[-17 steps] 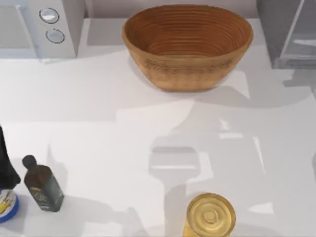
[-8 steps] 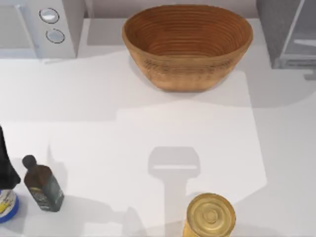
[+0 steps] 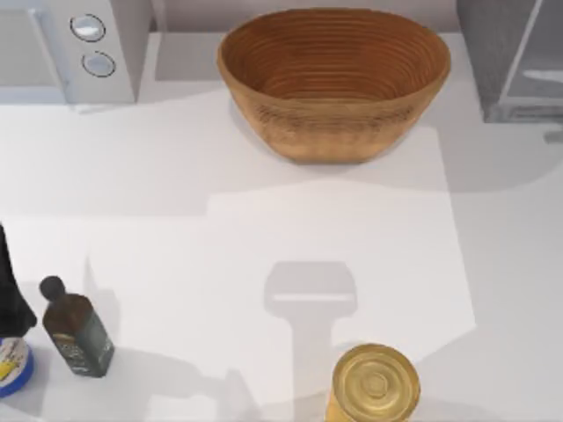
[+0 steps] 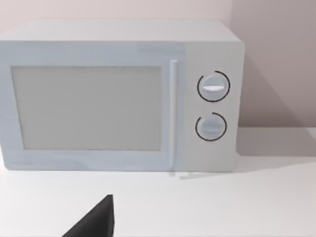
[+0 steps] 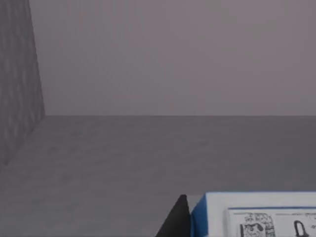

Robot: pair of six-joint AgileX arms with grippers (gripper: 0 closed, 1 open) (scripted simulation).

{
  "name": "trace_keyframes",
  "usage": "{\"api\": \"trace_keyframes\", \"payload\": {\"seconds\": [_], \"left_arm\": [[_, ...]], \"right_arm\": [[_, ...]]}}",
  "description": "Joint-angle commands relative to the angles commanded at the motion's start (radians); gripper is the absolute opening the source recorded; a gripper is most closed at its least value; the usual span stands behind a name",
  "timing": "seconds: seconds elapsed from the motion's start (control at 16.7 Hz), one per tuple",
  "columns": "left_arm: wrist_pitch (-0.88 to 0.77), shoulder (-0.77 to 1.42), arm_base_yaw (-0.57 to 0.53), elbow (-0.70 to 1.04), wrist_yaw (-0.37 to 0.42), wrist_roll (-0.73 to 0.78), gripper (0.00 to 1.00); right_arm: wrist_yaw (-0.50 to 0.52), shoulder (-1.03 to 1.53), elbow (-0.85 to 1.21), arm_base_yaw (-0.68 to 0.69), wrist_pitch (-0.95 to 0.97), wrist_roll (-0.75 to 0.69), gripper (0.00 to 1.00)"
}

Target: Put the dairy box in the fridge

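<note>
While its print is unreadable, the dairy box [image 5: 256,215] sits inside the fridge [image 3: 510,57]; gripper states unclear.

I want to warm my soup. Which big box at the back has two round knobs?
The white microwave at the table's back left has the two round knobs beside its door. The grey fridge at the back right has none, just a pale glassy door panel.

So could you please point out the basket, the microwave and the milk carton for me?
basket [image 3: 334,132], top view, on its outer front wall.
microwave [image 4: 89,106], left wrist view, on its door window.
milk carton [image 5: 247,202], right wrist view, on its blue top edge.
</note>
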Motion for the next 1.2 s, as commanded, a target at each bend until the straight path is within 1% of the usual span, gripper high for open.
{"api": "trace_keyframes", "payload": {"seconds": [0.18, 0.6, 0.78, 0.9, 1.14, 1.2], "left_arm": [[0.0, 0.0, 0.0, 0.0, 0.0, 0.0, 1.0], [0.0, 0.0, 0.0, 0.0, 0.0, 0.0, 1.0], [0.0, 0.0, 0.0, 0.0, 0.0, 0.0, 1.0], [0.0, 0.0, 0.0, 0.0, 0.0, 0.0, 1.0], [0.0, 0.0, 0.0, 0.0, 0.0, 0.0, 1.0], [0.0, 0.0, 0.0, 0.0, 0.0, 0.0, 1.0]], "right_arm": [[0.006, 0.036, 0.09, 0.011, -0.05, -0.004, 0.0], [0.032, 0.166, 0.452, 0.046, -0.237, -0.001, 0.0], [0.049, 0.227, 0.574, 0.054, -0.322, 0.003, 0.0], [0.057, 0.252, 0.615, 0.055, -0.357, 0.002, 0.0], [0.059, 0.256, 0.621, 0.055, -0.362, 0.001, 0.0], [0.059, 0.256, 0.621, 0.055, -0.362, 0.001, 0.08]]}}
